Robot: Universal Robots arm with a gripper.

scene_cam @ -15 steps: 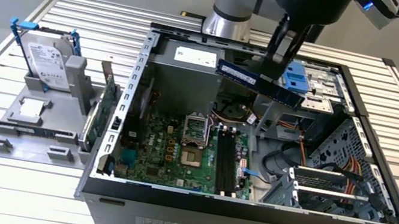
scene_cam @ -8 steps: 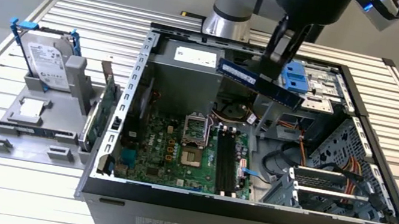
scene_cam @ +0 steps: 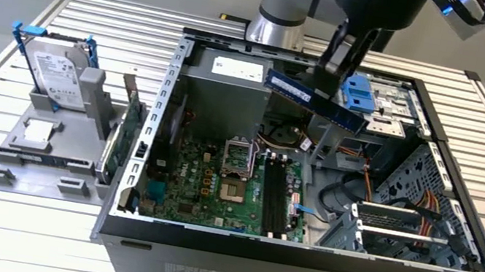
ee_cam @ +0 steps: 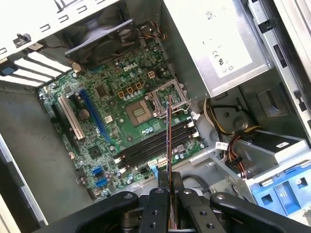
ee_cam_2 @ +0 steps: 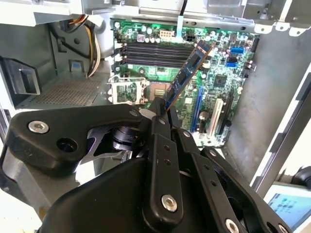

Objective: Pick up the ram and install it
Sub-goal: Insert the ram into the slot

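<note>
Open computer case (scene_cam: 301, 255) on a slatted metal table (scene_cam: 10, 230). Inside are a green motherboard (scene_cam: 183, 193) with a bare processor socket (scene_cam: 235, 190), a grey power supply (scene_cam: 224, 100) and a blue drive bracket (scene_cam: 358, 94). At the exterior view's left, a hard drive (scene_cam: 61, 72) in blue rails stands on a grey fixture (scene_cam: 43, 147). An expansion card (scene_cam: 127, 135) stands upright just beside the case.

Black end effector (ee_cam: 169, 185), dark blue-green ram (scene_cam: 316, 99), green motherboard (scene_cam: 204, 190), blue drive rails (scene_cam: 15, 39).
</note>
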